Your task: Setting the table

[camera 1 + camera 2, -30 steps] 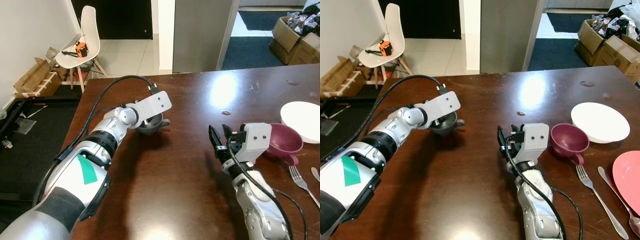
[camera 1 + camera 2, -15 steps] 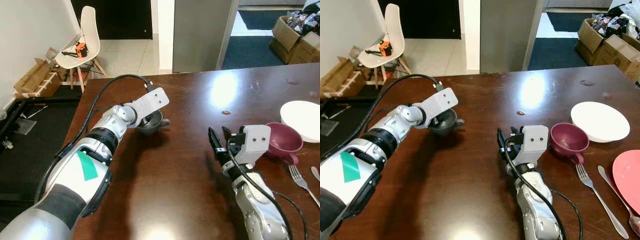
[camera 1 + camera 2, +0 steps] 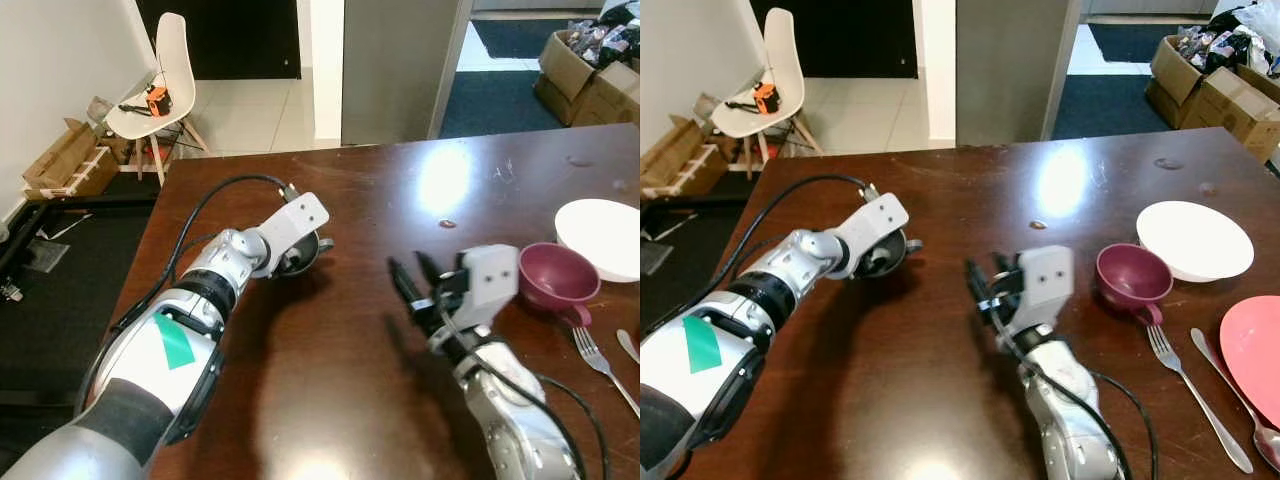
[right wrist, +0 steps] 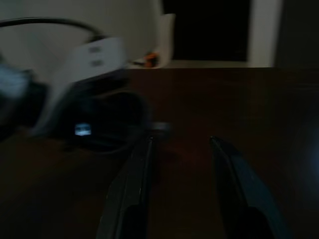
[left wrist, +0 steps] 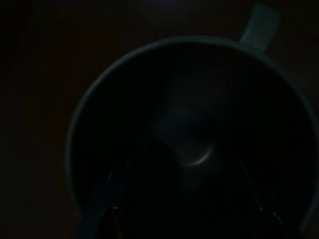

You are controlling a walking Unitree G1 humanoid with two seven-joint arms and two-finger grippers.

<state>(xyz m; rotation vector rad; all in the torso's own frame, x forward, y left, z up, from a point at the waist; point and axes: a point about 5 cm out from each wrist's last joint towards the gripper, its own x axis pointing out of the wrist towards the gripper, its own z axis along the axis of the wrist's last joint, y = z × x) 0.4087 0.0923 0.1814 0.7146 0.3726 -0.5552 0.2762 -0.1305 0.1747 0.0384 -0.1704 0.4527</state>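
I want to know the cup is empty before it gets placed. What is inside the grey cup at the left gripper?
Looking into the grey cup, the left wrist view shows a dark bare bottom with a faint glint. The left gripper covers the cup from the head views, so its near inner wall stays unseen.

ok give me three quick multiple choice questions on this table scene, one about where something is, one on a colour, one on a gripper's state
1. Where is the maroon cup?
A. on the white chair
B. beside the white plate, near the fork
C. in the left gripper

2. What colour is the cup at the left gripper?
A. dark grey
B. yellow
C. white

3. How are the right gripper's fingers?
A. shut on the fork
B. shut on the maroon cup
C. open, holding nothing

Answers:
1. B: it stands on the table just left of the white plate, with the fork in front of it.
2. A: both eye views show a dark grey cup with a small handle.
3. C: the right wrist view shows two fingers apart with bare table between them.
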